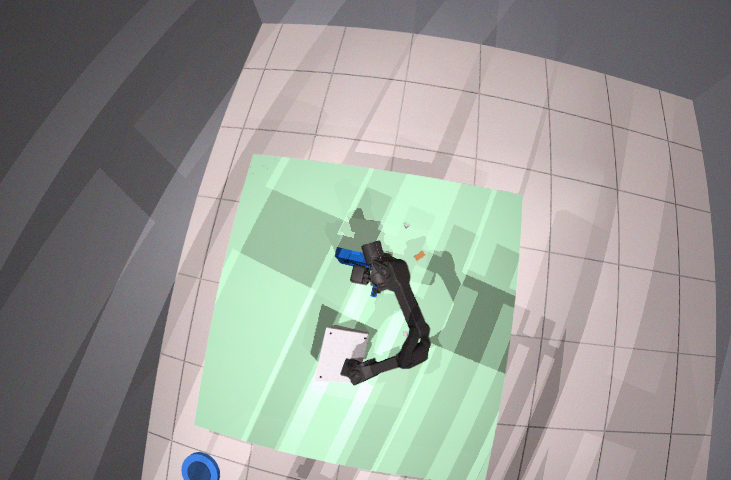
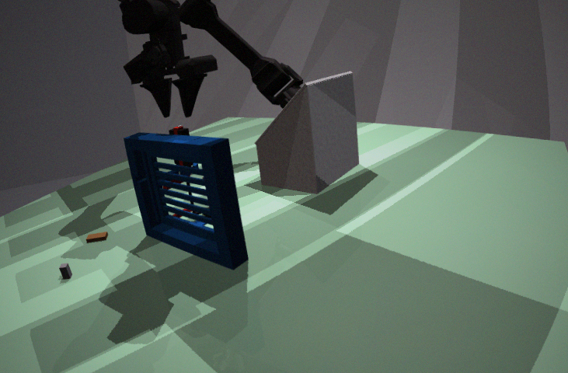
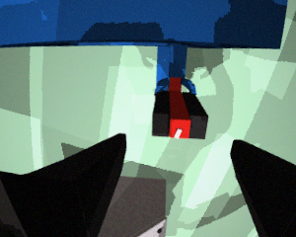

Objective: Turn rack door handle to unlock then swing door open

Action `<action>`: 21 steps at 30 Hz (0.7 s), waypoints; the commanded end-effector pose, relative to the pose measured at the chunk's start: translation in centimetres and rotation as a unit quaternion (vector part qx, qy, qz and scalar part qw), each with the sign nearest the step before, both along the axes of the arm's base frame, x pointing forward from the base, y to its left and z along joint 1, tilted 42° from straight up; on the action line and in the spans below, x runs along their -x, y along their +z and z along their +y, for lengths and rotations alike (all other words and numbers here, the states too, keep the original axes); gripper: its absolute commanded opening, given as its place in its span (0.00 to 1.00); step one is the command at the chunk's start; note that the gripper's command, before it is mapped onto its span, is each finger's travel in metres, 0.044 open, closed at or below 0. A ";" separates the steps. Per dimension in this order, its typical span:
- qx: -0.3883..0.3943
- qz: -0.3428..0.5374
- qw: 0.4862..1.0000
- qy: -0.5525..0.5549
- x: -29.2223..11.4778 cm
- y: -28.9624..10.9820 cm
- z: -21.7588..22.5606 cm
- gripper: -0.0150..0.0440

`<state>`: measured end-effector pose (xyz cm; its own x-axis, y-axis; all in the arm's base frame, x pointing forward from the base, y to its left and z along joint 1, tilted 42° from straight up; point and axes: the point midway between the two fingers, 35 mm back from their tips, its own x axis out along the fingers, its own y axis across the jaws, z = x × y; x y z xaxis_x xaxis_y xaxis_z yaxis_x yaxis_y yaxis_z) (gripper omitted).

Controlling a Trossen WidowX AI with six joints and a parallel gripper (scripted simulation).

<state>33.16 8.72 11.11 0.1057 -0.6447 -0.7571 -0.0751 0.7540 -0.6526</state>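
The blue frame stands upright on the green table. The slatted blue door fills its opening and looks closed. The upright handle, black with a red stripe, stands out from the door's far side in the exterior view. My gripper is open and empty, pointing down above the handle's top. In the wrist view the handle lies between the fingers' lines, a little beyond the tips. In the top view the arm hides the handle; part of the blue frame shows left of the gripper and a small blue piece below it.
A grey box with a white sloped top stands on the handle side. An orange block and a small grey block lie near the frame. A small pale piece lies beside the arm.
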 end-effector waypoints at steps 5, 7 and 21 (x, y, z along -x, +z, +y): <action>0.005 0.000 1.000 -0.001 -0.3 -0.6 -0.6 0.75; 0.005 0.000 1.000 -0.001 -0.3 -0.9 -0.8 0.75; 0.005 -0.001 1.000 -0.001 -0.6 -2.6 -2.3 0.75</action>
